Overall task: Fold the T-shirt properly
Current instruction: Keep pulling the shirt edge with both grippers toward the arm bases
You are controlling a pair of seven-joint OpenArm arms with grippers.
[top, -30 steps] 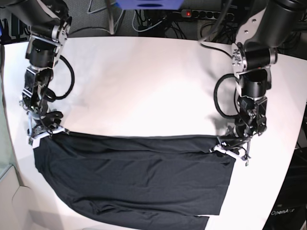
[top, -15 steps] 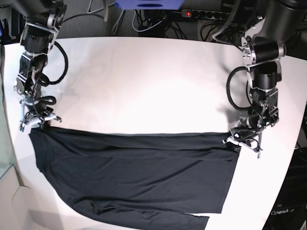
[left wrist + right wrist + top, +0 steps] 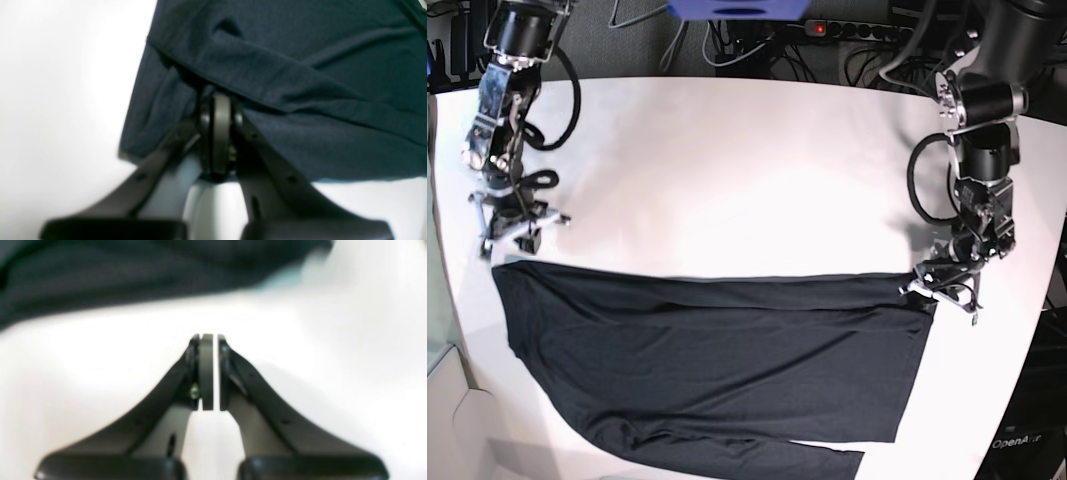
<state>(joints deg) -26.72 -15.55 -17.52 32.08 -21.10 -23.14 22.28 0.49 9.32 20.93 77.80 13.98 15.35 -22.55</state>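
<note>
The black T-shirt (image 3: 707,370) lies flat across the near half of the white table (image 3: 747,170), folded into a wide band with a straight far edge. My left gripper (image 3: 939,290) is at its far right corner. In the left wrist view the left gripper (image 3: 218,100) is shut on the T-shirt (image 3: 300,83), with fabric draped over its tips. My right gripper (image 3: 515,232) hangs just beyond the shirt's far left corner, apart from it. In the right wrist view the right gripper (image 3: 206,340) is shut on nothing, and the T-shirt (image 3: 100,270) lies ahead of it.
Cables and a power strip (image 3: 847,30) run behind the table's far edge. A blue object (image 3: 737,8) hangs at the top centre. The table's right edge curves in close to my left arm. The shirt's near edge reaches the table's front.
My right gripper has moved away toward the far side and the shirt's left corner is no longer in it. My left gripper has drawn the right corner further right, straightening the far edge.
</note>
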